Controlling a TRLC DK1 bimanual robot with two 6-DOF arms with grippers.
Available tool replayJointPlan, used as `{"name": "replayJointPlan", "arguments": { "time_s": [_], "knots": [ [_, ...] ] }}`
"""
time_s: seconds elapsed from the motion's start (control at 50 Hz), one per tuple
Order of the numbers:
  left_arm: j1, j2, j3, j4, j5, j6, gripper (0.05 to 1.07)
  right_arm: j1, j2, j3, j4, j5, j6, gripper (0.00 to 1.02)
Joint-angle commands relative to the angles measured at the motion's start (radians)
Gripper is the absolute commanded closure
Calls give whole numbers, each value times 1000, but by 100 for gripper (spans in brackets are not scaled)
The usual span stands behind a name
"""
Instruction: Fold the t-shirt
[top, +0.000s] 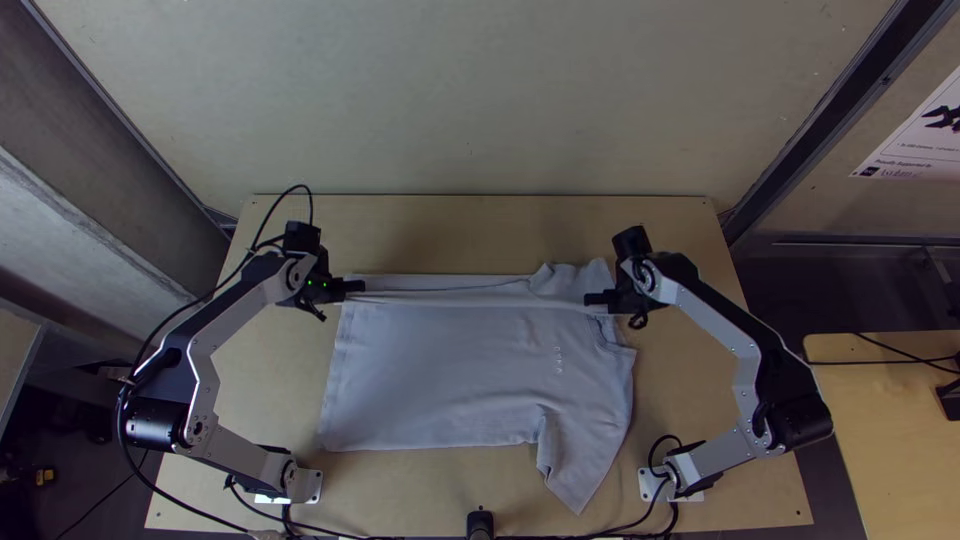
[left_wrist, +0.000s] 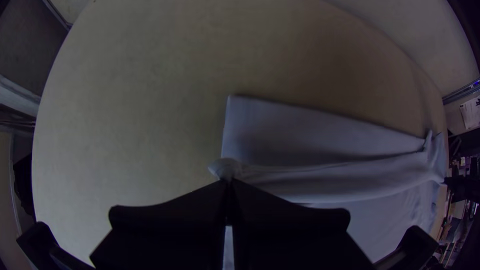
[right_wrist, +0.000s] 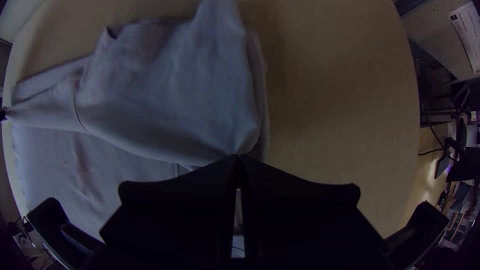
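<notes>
Top view, and here's your t-shirt (top: 450, 370) on the surface (top: 270, 375), laid wide between your arms, near sleeve (top: 580, 470) pointing out toward you. Up along the far side, your left tool (top: 355, 286) is at the hem end and your right tool (top: 588, 298) at the shoulder end, a taut band of cloth stretched between them. That looks like the first long fold, with the far side on its way over the body!

Left wrist view now: fingers closed, a small bunch of hem pinched right at the tips, the strip beyond pulled taut.

Over to the right wrist view: tips together on the cloth by the far sleeve (right_wrist: 175, 85), which is draped loosely and rumpled.

So what does it need from you? Carry both ends toward the near side together, keep that band level, then lower and let go. Watch the sleeve; it could bunch underneath. The near sleeve's fold should come after.
</notes>
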Motion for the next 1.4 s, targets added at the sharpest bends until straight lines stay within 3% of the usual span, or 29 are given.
{"name": "replayJointPlan", "arguments": {
  "time_s": [0.0,0.14,0.18,0.24,0.3,0.34,0.36,0.4,0.68,0.86,0.96,1.24,1.38],
  "knots": [
    [4,-19,-67,24,-5,2,105,3,7,-54,20,15,20,100],
    [6,-12,-119,81,-5,21,103,-5,40,-68,36,16,18,100],
    [9,-10,-130,95,-3,18,92,-8,46,-66,40,16,18,100],
    [12,-9,-142,98,-1,16,59,-17,54,-56,37,15,18,98],
    [6,-7,-139,89,-3,19,33,-26,40,-56,34,15,18,71],
    [4,-7,-133,70,0,21,19,-31,27,-56,32,15,20,47],
    [4,-9,-126,56,9,21,12,-34,19,-56,29,15,17,30],
    [11,-13,-111,35,26,21,10,-48,7,-52,26,15,17,1],
    [24,-130,-27,-79,72,51,10,-86,-193,-72,-33,15,-5,3],
    [30,-194,16,-197,77,76,10,-88,-415,-114,-53,13,77,3],
    [27,-228,33,-280,77,87,10,-75,-498,-129,-93,13,84,4],
    [-14,-286,-13,-632,75,154,10,38,-590,-103,-340,13,89,4],
    [-25,-380,-136,-681,75,237,10,110,-624,-114,-442,10,135,4]
  ]
}}
